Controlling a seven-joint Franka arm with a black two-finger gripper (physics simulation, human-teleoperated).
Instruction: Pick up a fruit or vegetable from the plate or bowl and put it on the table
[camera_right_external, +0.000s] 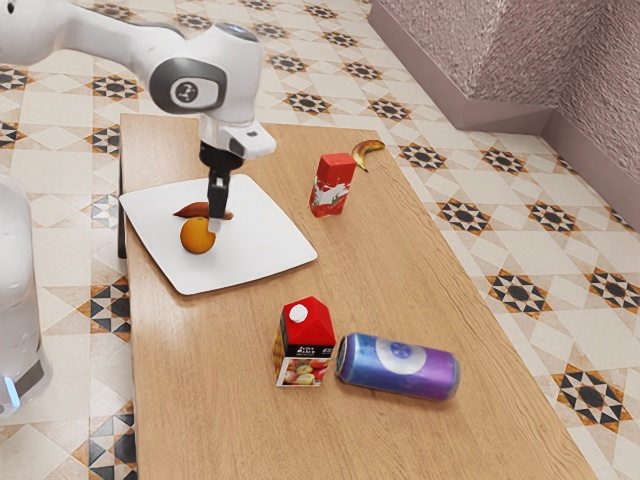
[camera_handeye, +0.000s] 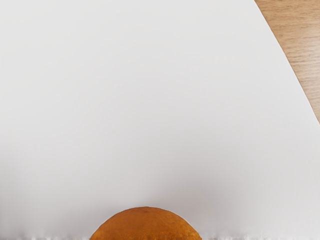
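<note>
In the exterior view my gripper (camera_right_external: 215, 222) points down low over the white plate (camera_right_external: 265, 245), its tip overlapping the side of the orange (camera_right_external: 196, 236) toward the exterior view's right. Whether it touches the orange cannot be told. A reddish-brown, long vegetable (camera_right_external: 190, 210) lies on the plate behind the orange, partly hidden by the gripper. In the wrist view the top of the orange (camera_handeye: 146, 224) appears at the lower edge, just under the hand, with the plate (camera_handeye: 150, 100) around it and a strip of wooden table (camera_handeye: 295, 40) beyond the rim.
On the wooden table (camera_right_external: 230, 380) a red drink box (camera_right_external: 333, 185) and a banana (camera_right_external: 368, 153) are beyond the plate toward the exterior view's right. Nearer the camera stand a red-topped juice carton (camera_right_external: 305, 345) and a blue-purple can (camera_right_external: 400, 368) on its side.
</note>
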